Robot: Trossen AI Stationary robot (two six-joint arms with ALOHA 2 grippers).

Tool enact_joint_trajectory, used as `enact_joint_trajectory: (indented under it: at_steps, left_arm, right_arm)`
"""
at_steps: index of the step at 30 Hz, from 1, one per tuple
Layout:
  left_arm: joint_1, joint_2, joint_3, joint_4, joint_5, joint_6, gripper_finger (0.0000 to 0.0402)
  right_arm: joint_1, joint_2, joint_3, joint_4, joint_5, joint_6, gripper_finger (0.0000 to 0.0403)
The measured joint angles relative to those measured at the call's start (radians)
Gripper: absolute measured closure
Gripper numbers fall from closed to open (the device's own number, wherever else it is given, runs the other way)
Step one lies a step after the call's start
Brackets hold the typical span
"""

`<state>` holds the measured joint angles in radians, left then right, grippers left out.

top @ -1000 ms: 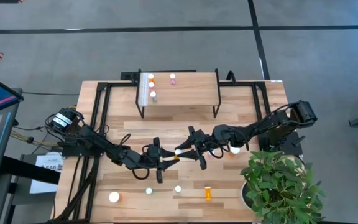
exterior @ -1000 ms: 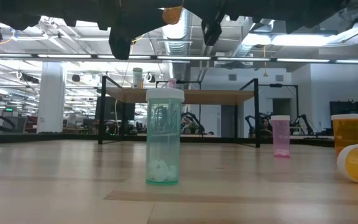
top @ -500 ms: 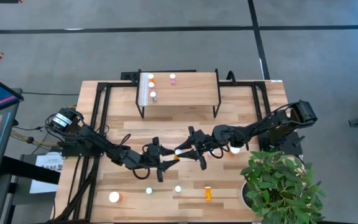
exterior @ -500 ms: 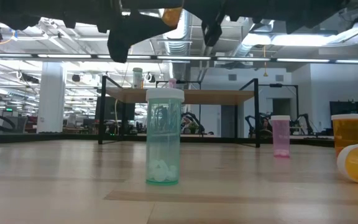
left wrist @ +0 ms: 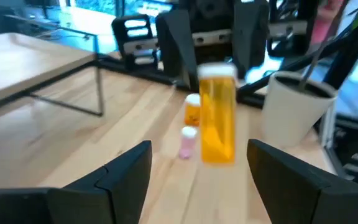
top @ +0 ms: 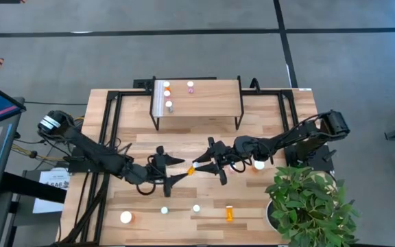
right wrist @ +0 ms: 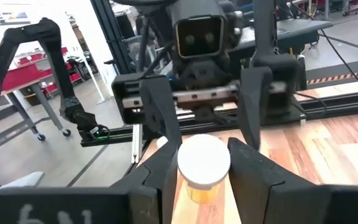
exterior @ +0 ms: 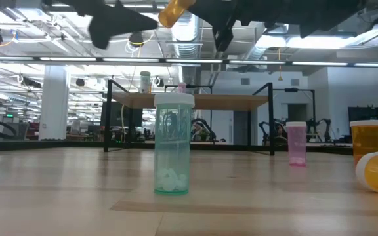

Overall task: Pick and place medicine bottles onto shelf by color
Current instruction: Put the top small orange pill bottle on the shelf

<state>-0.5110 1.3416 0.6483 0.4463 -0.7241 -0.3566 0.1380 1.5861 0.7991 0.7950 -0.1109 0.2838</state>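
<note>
An orange medicine bottle with a white cap (top: pixel 192 169) hangs in the air over the table's middle, and my right gripper (top: pixel 199 165) is shut on it. My left gripper (top: pixel 177 169) stands open just to the left of it; in the left wrist view the bottle (left wrist: pixel 217 118) shows ahead of the fingers, not between them. The shelf (top: pixel 204 99) stands at the table's far side on its black legs, with several bottles (top: pixel 167 92) on its left part. My right gripper pinches the bottle at its white cap end (right wrist: pixel 204 160) between its two fingers (right wrist: pixel 160 180). The fingers come level from the table's right and lie along the bottle. The orange body (left wrist: pixel 217 134) sticks out past the fingertips toward my left gripper, clear of the table.
Loose bottles stand near the front edge: a white-capped one (top: pixel 125 217), two small ones (top: pixel 164 210) (top: pixel 196 208), and an orange one lying down (top: pixel 229 213). Another cap (top: pixel 259 165) shows under the right arm. A potted plant (top: pixel 307 202) fills the near right corner.
My left gripper has opened, let go of the orange bottle, and drawn back toward the table's left edge and upward. The bottle stays in my right gripper, which has kept still.
</note>
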Motion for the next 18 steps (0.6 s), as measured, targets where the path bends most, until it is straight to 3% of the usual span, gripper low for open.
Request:
enact_joint_trajectory:
  at_steps: [4,9,18]
  left_arm:
    - [-0.033,-0.081,0.0,-0.161,-0.054,-0.008,0.015]
    - [-0.062,-0.109,-0.002,-0.233,-0.054,-0.011,0.015]
    - [-0.035,-0.108,-0.149,-0.116,-0.099,-0.041,0.015]
  right_arm:
    - [-0.051,-0.013,0.0,-0.001,0.0,-0.028,0.0263]
    - [-0.151,-0.039,0.014,-0.04,0.0,-0.044,0.026]
    - [-0.334,-0.045,0.182,-0.339,0.003,-0.191,0.0261]
